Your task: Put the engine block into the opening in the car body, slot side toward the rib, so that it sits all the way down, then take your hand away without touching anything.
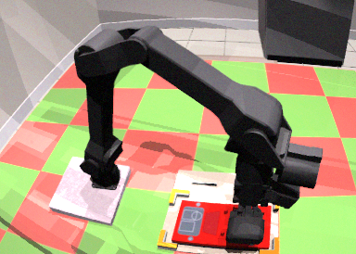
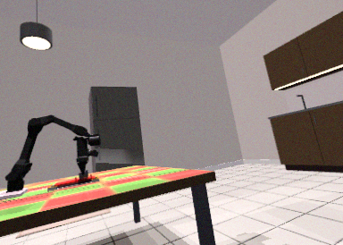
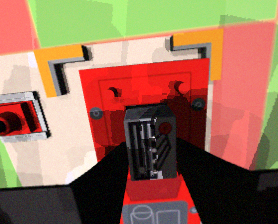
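We see grey walls, a pale tiled floor (image 2: 277,202), a hanging lamp (image 2: 36,36) and dark cabinets (image 2: 308,137) far right.
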### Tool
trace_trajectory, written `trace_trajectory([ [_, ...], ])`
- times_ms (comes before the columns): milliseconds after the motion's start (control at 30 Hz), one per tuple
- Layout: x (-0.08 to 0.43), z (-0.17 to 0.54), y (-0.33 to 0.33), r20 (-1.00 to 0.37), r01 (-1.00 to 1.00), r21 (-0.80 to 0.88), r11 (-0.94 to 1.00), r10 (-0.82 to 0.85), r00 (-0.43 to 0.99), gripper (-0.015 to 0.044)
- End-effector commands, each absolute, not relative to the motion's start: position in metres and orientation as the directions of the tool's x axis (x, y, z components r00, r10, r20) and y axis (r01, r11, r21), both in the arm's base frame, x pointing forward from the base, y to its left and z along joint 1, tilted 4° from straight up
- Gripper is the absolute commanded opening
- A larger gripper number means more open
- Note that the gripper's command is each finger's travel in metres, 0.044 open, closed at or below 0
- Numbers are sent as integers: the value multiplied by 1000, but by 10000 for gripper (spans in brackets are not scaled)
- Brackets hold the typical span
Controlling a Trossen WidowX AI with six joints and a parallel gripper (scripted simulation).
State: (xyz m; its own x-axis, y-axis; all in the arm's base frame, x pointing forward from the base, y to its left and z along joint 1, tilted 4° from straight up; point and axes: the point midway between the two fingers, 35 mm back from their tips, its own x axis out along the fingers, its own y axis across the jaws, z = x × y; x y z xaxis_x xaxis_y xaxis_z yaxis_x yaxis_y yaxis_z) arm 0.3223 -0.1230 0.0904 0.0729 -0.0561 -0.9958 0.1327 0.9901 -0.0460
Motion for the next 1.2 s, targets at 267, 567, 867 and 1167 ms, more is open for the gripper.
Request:
trace_trajectory([
  [267, 323, 87, -123, -996, 127, -44, 991, -54, 74, 159],
  [567, 323, 85, -123, -996, 126, -44, 991, -54, 74, 159],
  [867, 323, 83, -123, -996, 128, -44, 991, -54, 74, 159],
  [1167, 323, 81, -123, -996, 129, -44, 991, -54, 74, 159],
])
